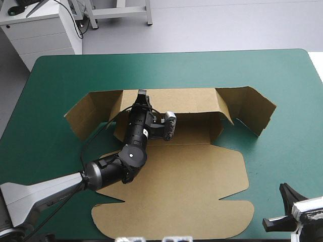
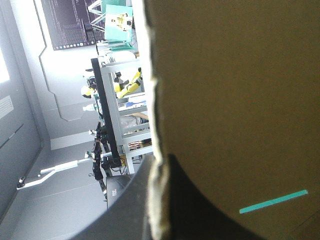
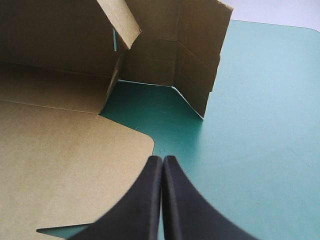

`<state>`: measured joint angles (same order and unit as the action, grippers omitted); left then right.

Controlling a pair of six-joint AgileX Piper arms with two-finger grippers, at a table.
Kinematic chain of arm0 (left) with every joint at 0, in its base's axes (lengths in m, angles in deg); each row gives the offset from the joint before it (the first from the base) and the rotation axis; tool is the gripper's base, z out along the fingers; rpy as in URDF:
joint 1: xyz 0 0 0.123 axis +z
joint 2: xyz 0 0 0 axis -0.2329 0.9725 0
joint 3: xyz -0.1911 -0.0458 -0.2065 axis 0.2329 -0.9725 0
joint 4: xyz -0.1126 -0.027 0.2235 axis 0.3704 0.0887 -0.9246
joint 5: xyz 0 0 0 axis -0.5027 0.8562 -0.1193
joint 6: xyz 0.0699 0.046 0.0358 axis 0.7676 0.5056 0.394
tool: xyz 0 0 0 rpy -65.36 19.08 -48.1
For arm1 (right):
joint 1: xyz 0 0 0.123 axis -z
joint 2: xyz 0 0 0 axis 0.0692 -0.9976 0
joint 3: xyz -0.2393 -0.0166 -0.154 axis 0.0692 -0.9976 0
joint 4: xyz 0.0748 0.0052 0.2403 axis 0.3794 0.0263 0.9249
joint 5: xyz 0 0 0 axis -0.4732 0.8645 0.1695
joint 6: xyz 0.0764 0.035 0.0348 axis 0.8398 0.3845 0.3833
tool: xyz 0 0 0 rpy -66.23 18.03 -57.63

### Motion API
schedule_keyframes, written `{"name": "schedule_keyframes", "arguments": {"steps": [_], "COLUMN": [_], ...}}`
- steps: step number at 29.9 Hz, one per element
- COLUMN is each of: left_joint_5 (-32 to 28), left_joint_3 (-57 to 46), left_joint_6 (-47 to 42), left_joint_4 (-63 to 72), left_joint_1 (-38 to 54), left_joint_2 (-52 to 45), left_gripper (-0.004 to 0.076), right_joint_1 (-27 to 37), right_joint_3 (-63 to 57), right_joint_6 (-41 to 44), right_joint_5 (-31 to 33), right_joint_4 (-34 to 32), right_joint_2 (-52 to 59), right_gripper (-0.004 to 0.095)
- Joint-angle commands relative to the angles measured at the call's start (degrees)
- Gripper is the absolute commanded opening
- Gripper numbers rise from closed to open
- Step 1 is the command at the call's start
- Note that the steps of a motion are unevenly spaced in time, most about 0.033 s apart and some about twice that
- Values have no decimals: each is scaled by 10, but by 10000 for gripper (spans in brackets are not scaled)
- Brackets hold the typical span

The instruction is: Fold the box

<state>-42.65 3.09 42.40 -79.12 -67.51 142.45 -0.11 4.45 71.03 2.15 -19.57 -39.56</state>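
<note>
Two pincers, one box point(image 1: 176, 176) flat on the table point(image 1: 282, 75): my left pincer point(image 1: 143, 97) clamps its far wall, my right pincer point(image 3: 162, 159) rests pinched together off its near corner. Best to fold squarely along the crease.

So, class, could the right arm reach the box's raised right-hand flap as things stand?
Probably yes: only bare teal-green cover lies between the shut right gripper and that flap, and the left gripper is at the back wall.
</note>
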Motion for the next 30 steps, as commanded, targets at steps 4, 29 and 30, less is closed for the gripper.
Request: {"name": "schedule_keyframes", "arguments": {"steps": [4,29,30], "left_joint_5": [-8,-11,-11], "left_joint_3": [13,13,13], "left_joint_6": [-10,-8,-8], "left_joint_4": [-76,-76,-76], "left_joint_1": [13,14,14], "left_joint_2": [-23,-23,-23], "left_gripper": [-8,-8,-8], "right_joint_1": [5,5,5], "right_joint_3": [16,657,674], "right_joint_6": [1,-46,-46], "right_joint_5": [-85,-9,-8], "right_joint_4": [33,62,63], "right_joint_2": [0,-796,-819], "right_gripper": [-14,-14,-14]}}
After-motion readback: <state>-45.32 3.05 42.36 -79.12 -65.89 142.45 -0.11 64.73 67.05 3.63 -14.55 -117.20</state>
